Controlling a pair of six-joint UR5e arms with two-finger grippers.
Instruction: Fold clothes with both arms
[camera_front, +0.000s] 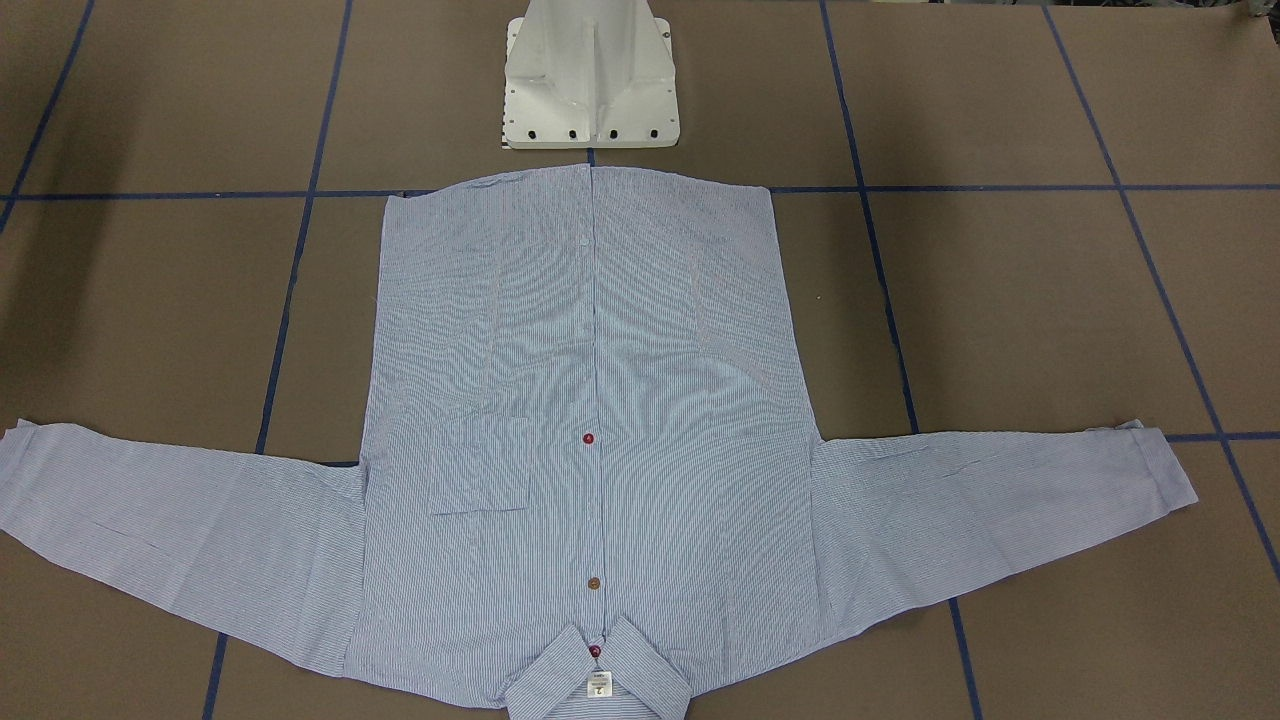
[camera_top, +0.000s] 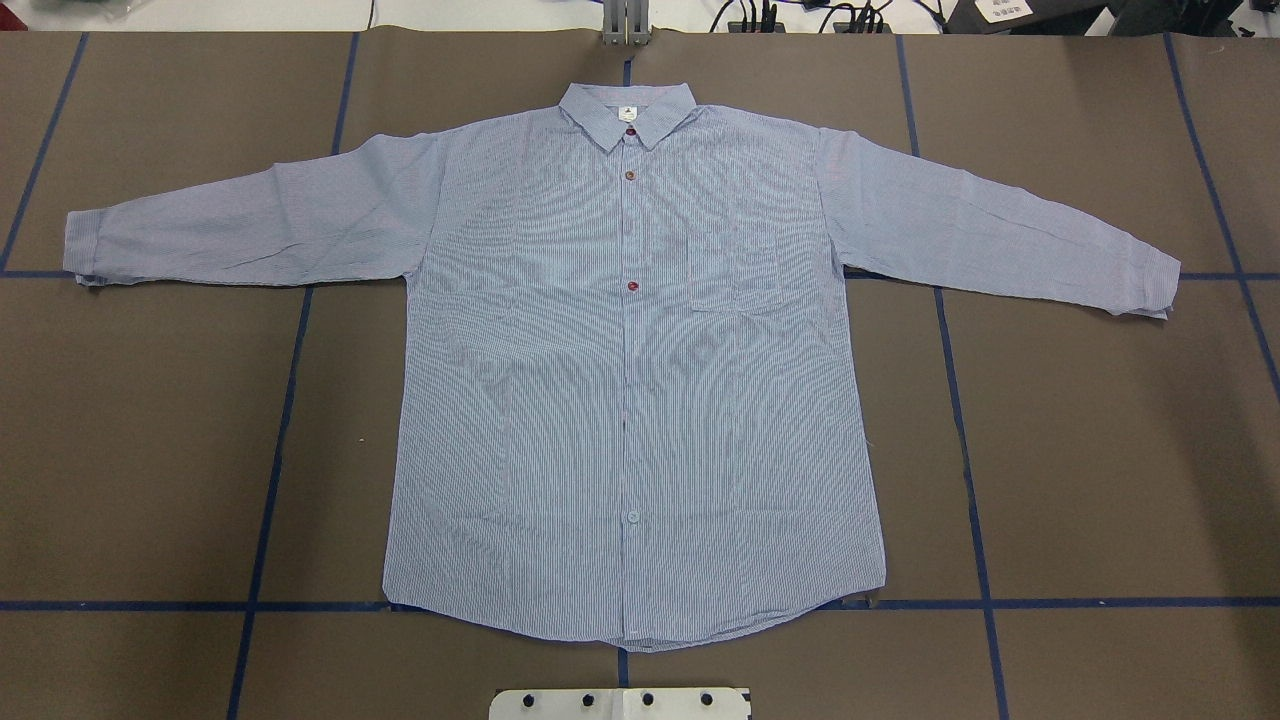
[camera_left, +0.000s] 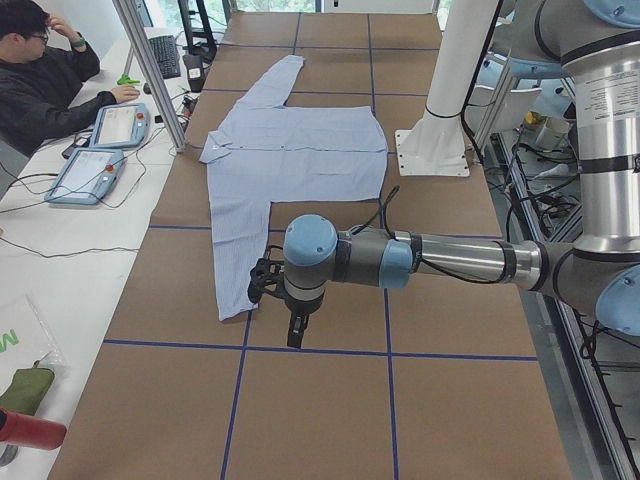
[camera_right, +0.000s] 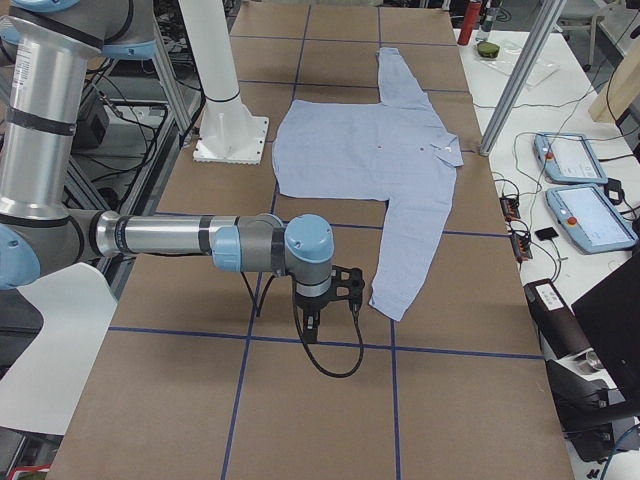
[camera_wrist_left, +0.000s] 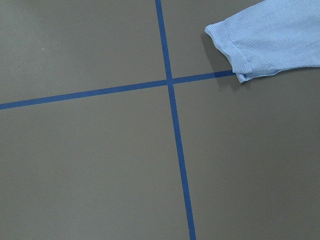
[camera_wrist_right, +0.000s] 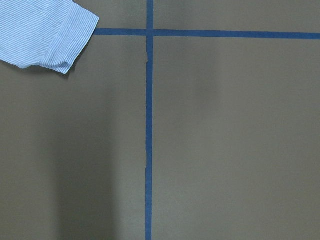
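Table (camera_top: 140, 450): brown covering with a blue tape grid.
Striped button-up shirt (camera_top: 630, 400): lies mid-table, flat, front up, sleeves spread wide, apparently laid out for a first fold.
Left arm (camera_left: 440, 262), right arm (camera_right: 160, 237): each hangs just off a cuff (camera_wrist_left: 230, 45), likely staged to lift the sleeves.
Left gripper (camera_left: 296, 332), right gripper (camera_right: 311, 326): open and empty.

Both arms are the same build: silver-grey tubes with pale blue joint caps. The left arm (camera_left: 460, 262), mid-frame in the left-side view, has a black band plus a thin black cable (camera_left: 388, 203) near its black claw (camera_left: 297, 330). The right arm (camera_right: 165, 237) has a looping black cable (camera_right: 338, 376) under its claw (camera_right: 312, 322). The white pedestal (camera_front: 590, 80), top centre, has dark bolts along its edge.
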